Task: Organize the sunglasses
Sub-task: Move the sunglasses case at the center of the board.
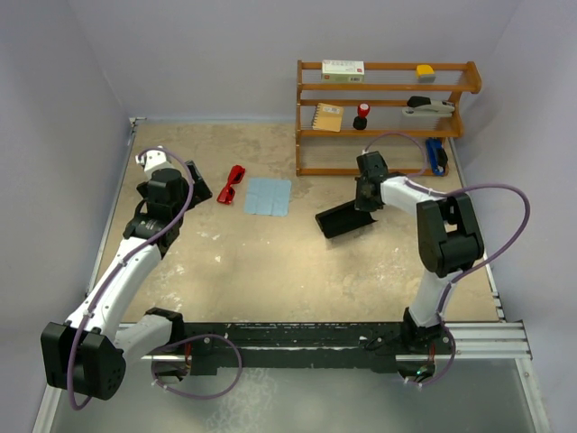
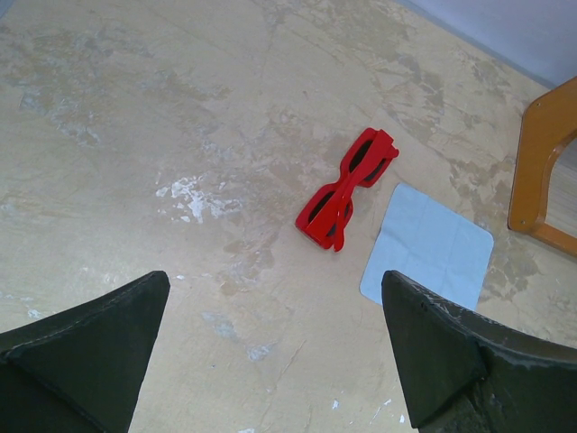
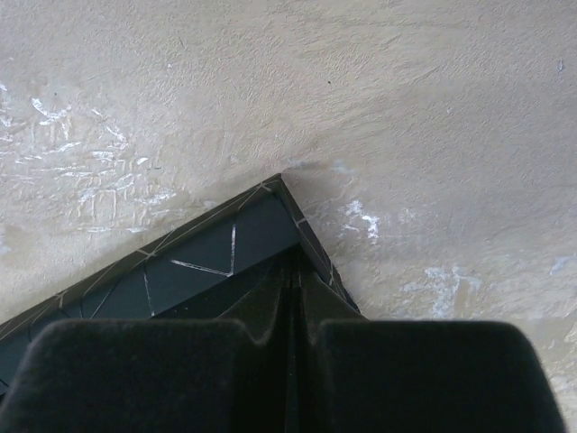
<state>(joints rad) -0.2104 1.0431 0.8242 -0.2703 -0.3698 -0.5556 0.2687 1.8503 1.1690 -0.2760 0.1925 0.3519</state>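
Note:
The red sunglasses [image 1: 232, 184] lie folded on the tan table at the back left, and the left wrist view shows them [image 2: 347, 188] ahead of the fingers. My left gripper [image 1: 196, 189] hovers just left of them, open, with nothing between its fingers [image 2: 275, 284]. A black oblong case [image 1: 345, 218] lies right of centre with its flap raised. My right gripper [image 1: 365, 200] is shut on the case's right end. In the right wrist view the fingertips [image 3: 293, 281] meet at a corner of the case [image 3: 207, 257].
A light blue cloth [image 1: 269, 197] lies flat just right of the sunglasses, also seen by the left wrist [image 2: 428, 245]. A wooden shelf [image 1: 388, 117] with small items stands at the back right, its foot [image 2: 541, 162] near the cloth. A blue object [image 1: 436, 155] lies in the shelf's lowest compartment, at the right end.

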